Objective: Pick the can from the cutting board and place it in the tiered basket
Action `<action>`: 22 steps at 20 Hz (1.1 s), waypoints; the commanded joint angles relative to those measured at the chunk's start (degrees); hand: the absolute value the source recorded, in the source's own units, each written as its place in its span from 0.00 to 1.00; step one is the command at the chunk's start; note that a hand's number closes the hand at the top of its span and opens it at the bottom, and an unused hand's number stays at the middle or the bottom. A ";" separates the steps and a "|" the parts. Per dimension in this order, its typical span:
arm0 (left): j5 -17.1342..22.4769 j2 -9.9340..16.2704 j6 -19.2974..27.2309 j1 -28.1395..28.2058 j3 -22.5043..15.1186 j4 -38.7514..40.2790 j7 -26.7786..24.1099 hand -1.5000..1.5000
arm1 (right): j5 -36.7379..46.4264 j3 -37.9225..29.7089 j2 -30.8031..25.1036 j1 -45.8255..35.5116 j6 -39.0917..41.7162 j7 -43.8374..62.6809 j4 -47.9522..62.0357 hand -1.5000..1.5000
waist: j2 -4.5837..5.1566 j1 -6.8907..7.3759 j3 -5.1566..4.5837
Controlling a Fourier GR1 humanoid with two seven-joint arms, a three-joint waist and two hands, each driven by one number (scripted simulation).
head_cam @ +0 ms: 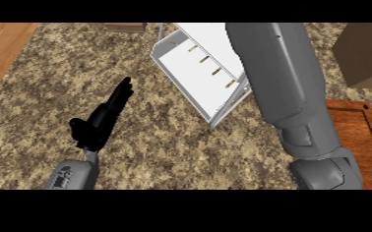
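Note:
The tiered basket, a white tray with a grey wire rim, stands on the speckled counter at the upper middle. My right forearm rises from the lower right across the basket's right side and leaves the view at the top, so the right hand does not show. A corner of the reddish-brown cutting board shows at the right edge, behind that arm. I see no can anywhere. At the lower left, my left hand rests open with straight fingers pointing up, well left of the basket.
A brown box stands at the upper right edge. A small brown object sits at the top, left of the basket. A wooden strip borders the counter at the upper left.

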 commanded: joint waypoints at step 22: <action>-0.28 -0.14 0.42 2.40 0.88 -0.59 0.17 0.50 | -4.19 -1.65 -3.35 -6.53 -39.16 8.85 15.89 0.00 | -1.44 -2.85 -0.05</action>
